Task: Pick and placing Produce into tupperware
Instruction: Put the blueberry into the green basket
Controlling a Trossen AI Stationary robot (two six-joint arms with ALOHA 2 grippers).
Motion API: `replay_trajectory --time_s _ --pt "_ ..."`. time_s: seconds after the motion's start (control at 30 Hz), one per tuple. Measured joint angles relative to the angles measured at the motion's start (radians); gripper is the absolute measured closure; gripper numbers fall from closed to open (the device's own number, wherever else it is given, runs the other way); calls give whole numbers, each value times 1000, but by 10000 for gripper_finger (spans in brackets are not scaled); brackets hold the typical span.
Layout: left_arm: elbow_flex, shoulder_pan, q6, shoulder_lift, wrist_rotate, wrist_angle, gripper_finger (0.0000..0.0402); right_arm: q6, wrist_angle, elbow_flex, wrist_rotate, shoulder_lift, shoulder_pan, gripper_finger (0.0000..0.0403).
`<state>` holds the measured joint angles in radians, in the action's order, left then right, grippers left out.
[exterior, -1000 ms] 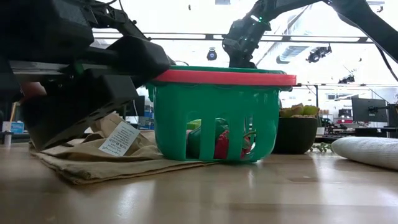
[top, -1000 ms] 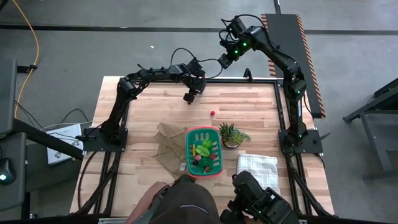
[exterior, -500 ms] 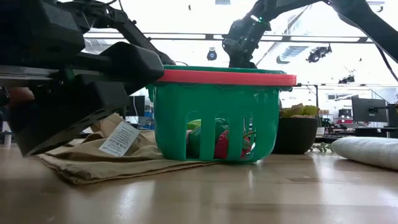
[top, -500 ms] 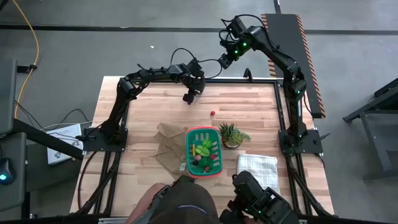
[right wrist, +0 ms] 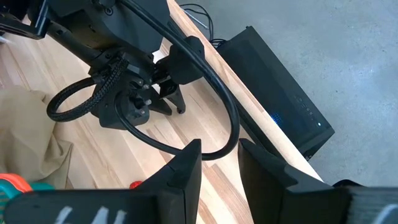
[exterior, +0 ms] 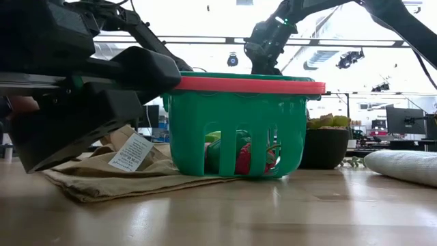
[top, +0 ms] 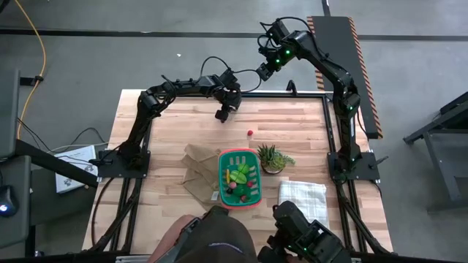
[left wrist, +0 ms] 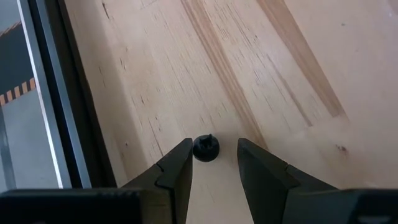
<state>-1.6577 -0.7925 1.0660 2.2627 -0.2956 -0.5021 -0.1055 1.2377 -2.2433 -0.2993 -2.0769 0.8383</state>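
The teal tupperware [top: 239, 177] with its orange rim stands near the table's middle, and green, red and yellow produce [top: 238, 175] lies in it. In the low view the tupperware [exterior: 246, 123] shows pieces through its slots. A tiny red ball [top: 250, 134] lies on the wood just beyond it. My left gripper [top: 221, 115] is low over the far part of the table and open. In its wrist view my left gripper [left wrist: 214, 152] has a finger on either side of a small dark berry [left wrist: 205, 148] resting on the wood. My right gripper [top: 265, 67] hangs open above the table's far edge.
A brown cloth lies left of the tupperware, with a spiky potted plant [top: 272, 157] to its right and a white checked cloth [top: 302, 193] near the right corner. A person [top: 212, 241] leans in at the near edge. Bare wood lies around my left gripper.
Neither arm has visibly moved. A large dark object close to the low camera has shifted a little toward that picture's left.
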Motion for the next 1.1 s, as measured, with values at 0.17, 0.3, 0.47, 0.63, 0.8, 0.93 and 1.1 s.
replay_trajectory --time_s 0.17,0.3,0.47,0.63,0.8,0.93,1.1 --pt "0 0 -3 0 0 4 284 0 0 0 0 0 0 307" --pt "0 0 -15 0 5 26 284 0 0 0 0 0 0 307" --pt "0 0 -18 0 7 27 284 0 0 0 0 0 0 307" --pt "0 0 -24 0 7 23 284 0 0 0 0 0 0 307" --pt "0 0 -27 4 7 21 284 0 0 0 0 0 0 306" --pt "0 0 -27 7 3 7 291 0 0 0 0 0 0 307" --pt "0 0 -29 7 1 4 316 0 0 0 0 0 0 307"
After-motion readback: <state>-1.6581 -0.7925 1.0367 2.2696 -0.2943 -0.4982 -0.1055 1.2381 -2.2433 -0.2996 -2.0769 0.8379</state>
